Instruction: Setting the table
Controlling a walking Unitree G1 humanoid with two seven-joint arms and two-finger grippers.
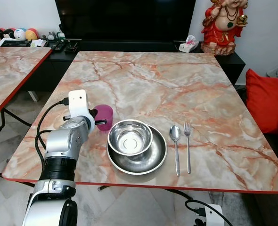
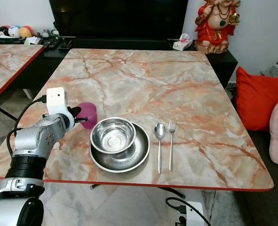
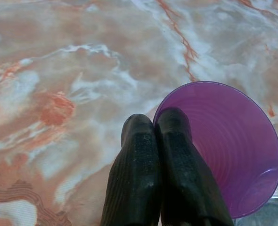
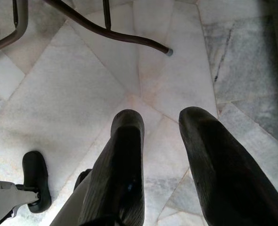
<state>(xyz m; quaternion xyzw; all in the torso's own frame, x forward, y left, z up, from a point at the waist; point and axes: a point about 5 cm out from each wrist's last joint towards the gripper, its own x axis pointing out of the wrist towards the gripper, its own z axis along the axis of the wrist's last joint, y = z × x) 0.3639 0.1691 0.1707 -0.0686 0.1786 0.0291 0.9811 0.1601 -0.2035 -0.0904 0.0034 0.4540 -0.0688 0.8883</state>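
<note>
Your left arm fills the near left corner of the left eye view, reaching up over the marble table [image 1: 186, 84] with its left gripper [image 1: 102, 123] at the purple cup [image 1: 104, 115]. Just right of the cup you have a steel bowl [image 1: 129, 137] sitting in a steel plate [image 1: 151, 157], and right of the plate a spoon [image 1: 175, 148] and a fork [image 1: 187, 146] lie side by side, close but apart, handles toward you. A red statue [image 1: 224, 26] stands on the dark cabinet beyond the table's far edge.

From the right eye view you get the same layout: cup [image 2: 87, 114] touching the gripper's tip, bowl and plate just beside it.

Looking along your left wrist, the two black fingers [image 3: 139, 179] are pressed together with no gap, their tips over the cup's [image 3: 238, 155] rim, one finger overlapping the cup's mouth. You cannot tell whether the rim is pinched between them.

At your right wrist, the right gripper [image 4: 160, 117] hangs over the pale tiled floor [image 4: 73, 94], fingers spread well apart and holding nothing.
</note>
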